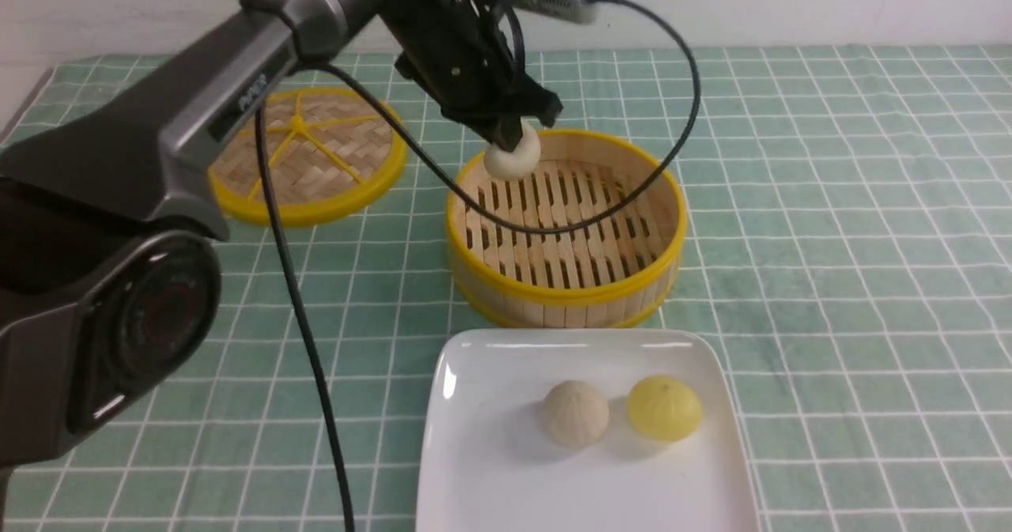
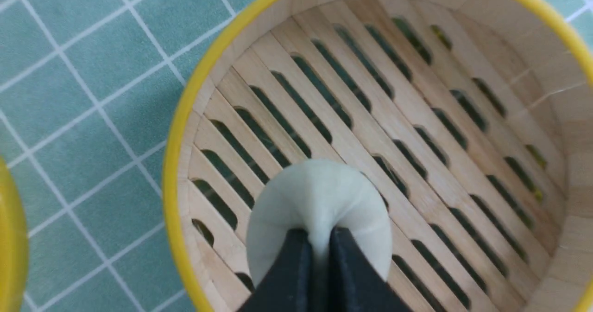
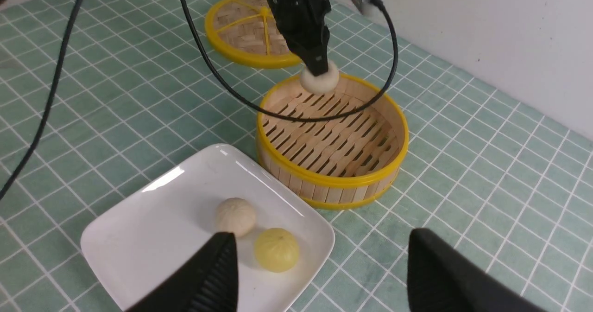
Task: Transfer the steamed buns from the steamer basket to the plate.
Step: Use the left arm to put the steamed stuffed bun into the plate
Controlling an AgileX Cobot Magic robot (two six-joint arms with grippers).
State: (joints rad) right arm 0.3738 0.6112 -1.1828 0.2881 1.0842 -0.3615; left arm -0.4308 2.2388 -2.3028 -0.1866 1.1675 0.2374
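Left gripper, upper centre of the front view: fingers pinched together on the pleated top of the last pale bun. The left wrist view shows only a thin fold of dough between the tips. The bun hangs by the far-left wall of the steamer basket, at about rim height. The basket holds nothing else.

Plate, lower centre: beige bun and yellow bun sit side by side, just apart, right of its middle.

Right gripper: fingers wide apart and holding nothing, low in the right wrist view, high up and off to the side of the plate.

Risks, as judged:
- The grip is shallow. Soft dough may tear or slip out during the carry, dropping the bun back into the basket or onto the cloth.
- The bun is close to the yellow rim. A sideways move before more lift could catch the rim and knock the bun loose.
- The cable loops across the basket opening and could drag.
- A landing on the plate's right side would bump the two buns. The bare left half looks safer.
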